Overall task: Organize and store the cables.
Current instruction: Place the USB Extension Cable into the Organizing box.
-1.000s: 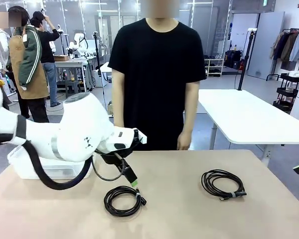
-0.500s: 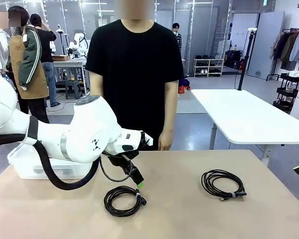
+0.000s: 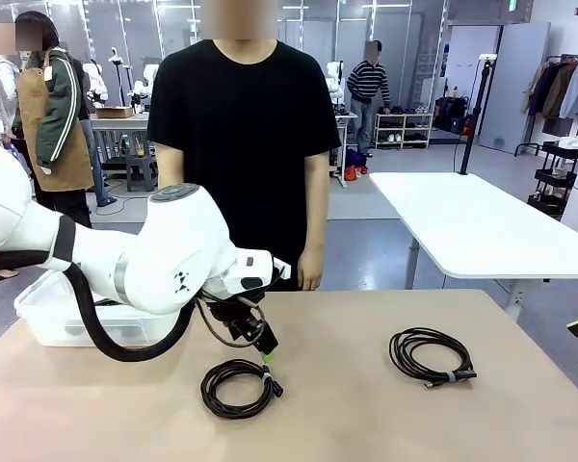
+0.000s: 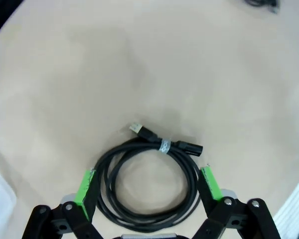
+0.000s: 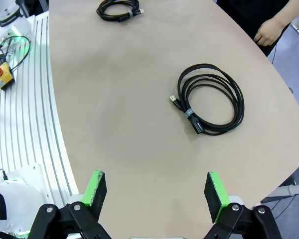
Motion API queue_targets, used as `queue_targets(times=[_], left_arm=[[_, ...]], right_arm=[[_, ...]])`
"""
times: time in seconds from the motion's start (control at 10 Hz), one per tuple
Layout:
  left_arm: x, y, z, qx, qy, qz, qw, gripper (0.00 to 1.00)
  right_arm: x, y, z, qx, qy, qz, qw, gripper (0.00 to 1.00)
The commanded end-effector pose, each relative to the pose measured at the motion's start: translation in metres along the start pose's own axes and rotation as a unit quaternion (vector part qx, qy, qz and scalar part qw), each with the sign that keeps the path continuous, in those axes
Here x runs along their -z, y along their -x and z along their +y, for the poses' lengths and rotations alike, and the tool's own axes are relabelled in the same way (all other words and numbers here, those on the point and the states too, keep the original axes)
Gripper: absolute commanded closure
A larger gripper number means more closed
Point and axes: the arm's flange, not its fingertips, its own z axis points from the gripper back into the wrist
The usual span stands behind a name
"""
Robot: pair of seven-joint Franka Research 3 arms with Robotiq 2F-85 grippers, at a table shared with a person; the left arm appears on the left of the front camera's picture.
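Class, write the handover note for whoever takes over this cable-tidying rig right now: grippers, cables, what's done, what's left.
Left gripper: open, low over the left cable, fingers either side of its coil, not gripping.
Right gripper: open, at the table's right edge, apart from the right cable.
Both lie coiled and tied on the table.
Done: neither lifted. Left: grip each, store both, probably in the clear bin at left.

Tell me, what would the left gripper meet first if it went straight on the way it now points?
The left gripper would most likely meet the coiled cable lying between its open fingers, then the table; depth is unclear.
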Motion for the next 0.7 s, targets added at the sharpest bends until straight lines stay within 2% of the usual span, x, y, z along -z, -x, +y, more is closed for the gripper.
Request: queue_targets(times=[0.0, 0.1, 0.2, 0.4, 0.6], left_arm=[[0.003, -0.031, -0.03, -0.127, -0.008, 0.054, 0.99, 0.0], [0.009, -0.035, -0.032, -0.178, -0.026, 0.072, 0.981, 0.0], [0.017, -0.04, -0.031, -0.225, -0.014, 0.077, 0.971, 0.0], [0.036, -0.052, -0.021, -0.33, 0.017, 0.072, 0.941, 0.0], [0.061, -0.057, -0.015, -0.4, 0.018, 0.094, 0.912, 0.0]], right_arm=[[-0.001, 0.001, 0.0, -0.003, -0.001, -0.007, 1.0, 0.0], [-0.001, 0.001, 0.0, -0.003, -0.001, -0.007, 1.0, 0.0], [-0.001, 0.001, 0.0, -0.003, -0.001, -0.007, 1.0, 0.0], [-0.001, 0.001, 0.0, -0.003, -0.001, -0.007, 1.0, 0.0], [-0.001, 0.001, 0.0, -0.003, -0.001, -0.007, 1.0, 0.0]])
